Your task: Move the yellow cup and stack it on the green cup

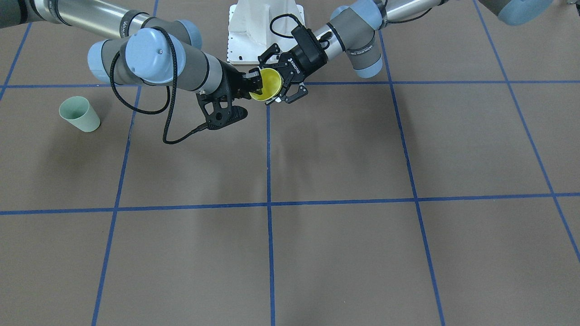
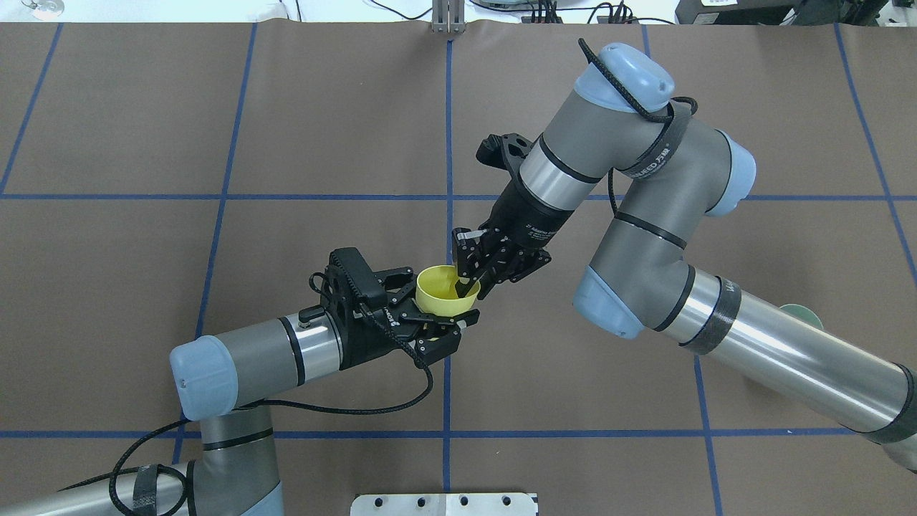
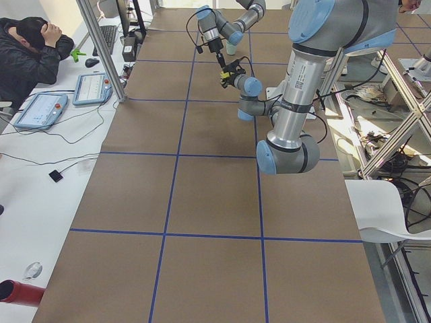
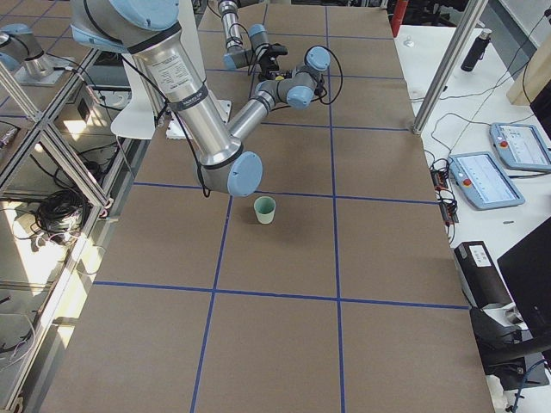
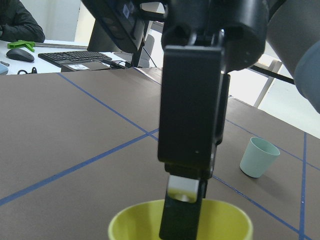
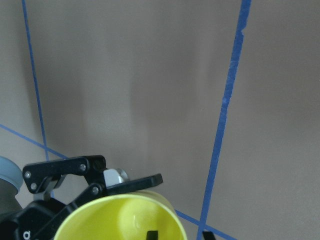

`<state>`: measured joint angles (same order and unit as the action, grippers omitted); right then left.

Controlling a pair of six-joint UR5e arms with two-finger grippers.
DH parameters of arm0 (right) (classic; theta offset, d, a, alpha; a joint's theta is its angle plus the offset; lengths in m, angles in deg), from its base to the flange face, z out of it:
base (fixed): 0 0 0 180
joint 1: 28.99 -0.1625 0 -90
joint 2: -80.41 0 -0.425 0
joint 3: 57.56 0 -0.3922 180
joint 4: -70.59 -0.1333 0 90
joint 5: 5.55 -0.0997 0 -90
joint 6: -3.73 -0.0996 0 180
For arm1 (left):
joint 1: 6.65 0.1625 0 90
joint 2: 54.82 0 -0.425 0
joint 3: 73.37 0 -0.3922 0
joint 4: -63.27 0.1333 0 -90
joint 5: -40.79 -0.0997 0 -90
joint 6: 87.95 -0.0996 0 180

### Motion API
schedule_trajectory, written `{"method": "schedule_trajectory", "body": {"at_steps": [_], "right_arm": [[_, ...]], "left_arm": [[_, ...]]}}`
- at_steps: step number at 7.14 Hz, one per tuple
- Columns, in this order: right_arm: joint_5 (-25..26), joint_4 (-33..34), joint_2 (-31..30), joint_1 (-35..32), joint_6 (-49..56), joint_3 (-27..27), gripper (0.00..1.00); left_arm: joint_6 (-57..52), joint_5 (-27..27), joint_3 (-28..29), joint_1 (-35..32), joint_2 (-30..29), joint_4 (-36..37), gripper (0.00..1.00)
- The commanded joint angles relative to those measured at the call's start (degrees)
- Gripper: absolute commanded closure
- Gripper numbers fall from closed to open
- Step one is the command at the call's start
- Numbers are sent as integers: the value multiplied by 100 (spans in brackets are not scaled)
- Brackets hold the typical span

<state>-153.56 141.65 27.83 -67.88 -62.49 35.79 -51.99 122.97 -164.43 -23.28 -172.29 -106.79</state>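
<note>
Just out from the robot's white base point(image 1: 265, 27), the left claw point(image 2: 433, 307) is spread wide, a finger on each side of the yellow cup point(image 2: 438, 292); contact cannot be told. The cup is held in the air, mouth up. The right claw point(image 2: 467, 287) is closing on its wall on the side toward the robot's right, one finger inside. Farther out and well toward the robot's right, the green cup point(image 1: 79, 113) stands upright on the table point(image 1: 340, 149).
</note>
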Motion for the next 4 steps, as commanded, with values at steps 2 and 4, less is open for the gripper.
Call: {"method": "schedule_trajectory", "body": {"at_steps": [2, 4], "right_arm": [[26, -14, -51, -5, -5, 86, 100], [87, -14, -130, -5, -14, 166, 100]], "left_arm": [[113, 0, -9, 2, 5, 8, 79], [113, -44, 9, 2, 13, -1, 0]]}}
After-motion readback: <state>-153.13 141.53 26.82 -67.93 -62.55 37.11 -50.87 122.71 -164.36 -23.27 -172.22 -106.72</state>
